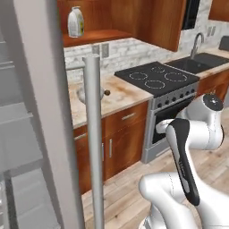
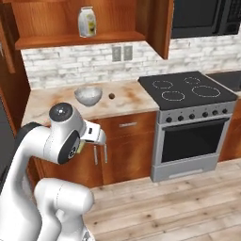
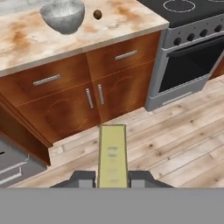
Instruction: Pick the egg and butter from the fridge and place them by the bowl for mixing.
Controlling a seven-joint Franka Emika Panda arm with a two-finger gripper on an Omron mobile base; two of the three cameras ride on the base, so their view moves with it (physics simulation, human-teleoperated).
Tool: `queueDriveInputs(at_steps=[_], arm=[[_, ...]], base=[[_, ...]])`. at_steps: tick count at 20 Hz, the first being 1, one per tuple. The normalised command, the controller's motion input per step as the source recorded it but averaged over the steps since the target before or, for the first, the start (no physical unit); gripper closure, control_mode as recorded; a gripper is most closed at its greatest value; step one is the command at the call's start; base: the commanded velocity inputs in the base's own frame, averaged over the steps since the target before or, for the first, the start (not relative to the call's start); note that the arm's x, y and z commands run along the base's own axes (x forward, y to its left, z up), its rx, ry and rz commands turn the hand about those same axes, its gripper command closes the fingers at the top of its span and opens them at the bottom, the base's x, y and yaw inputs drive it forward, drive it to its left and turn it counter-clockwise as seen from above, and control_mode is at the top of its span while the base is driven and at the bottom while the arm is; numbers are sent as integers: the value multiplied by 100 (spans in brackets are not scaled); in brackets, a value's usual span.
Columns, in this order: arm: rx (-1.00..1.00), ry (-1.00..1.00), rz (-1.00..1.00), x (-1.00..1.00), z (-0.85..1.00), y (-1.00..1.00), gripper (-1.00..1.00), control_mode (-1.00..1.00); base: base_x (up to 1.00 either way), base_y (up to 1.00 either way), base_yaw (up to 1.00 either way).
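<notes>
A pale-yellow butter stick point(image 3: 113, 155) juts forward from my gripper point(image 3: 113, 178), which is shut on it above the wooden floor, in front of the counter cabinets. The grey metallic bowl point(image 3: 63, 15) point(image 2: 88, 95) stands on the marbled counter. Just to its right lies the small brown egg point(image 3: 97, 14) point(image 2: 111, 96), apart from the bowl. In the left base view the grey fridge point(image 1: 38, 112) stands open at the left. Its tall door handle point(image 1: 94, 134) hides part of the bowl point(image 1: 82, 95), and the egg point(image 1: 107, 92) shows beside it.
A black cooktop and oven point(image 2: 188, 94) adjoin the counter on the right, with a sink point(image 1: 201, 62) beyond. A white and yellow bottle point(image 2: 87, 22) sits on the shelf above the bowl. Wooden cabinet doors point(image 3: 94, 96) front the counter.
</notes>
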Motion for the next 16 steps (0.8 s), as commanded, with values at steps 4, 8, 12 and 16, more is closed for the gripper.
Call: queueDriveInputs(at_steps=[4, 8, 12, 16], arm=[[0, 0, 0, 0, 0, 0, 100, 100], [0, 0, 0, 0, 0, 0, 100, 100], [0, 0, 0, 0, 0, 0, 100, 100], [0, 0, 0, 0, 0, 0, 100, 100]], base=[[67, -31, 21], [63, -35, 18], [64, -29, 25], [63, -20, 37]])
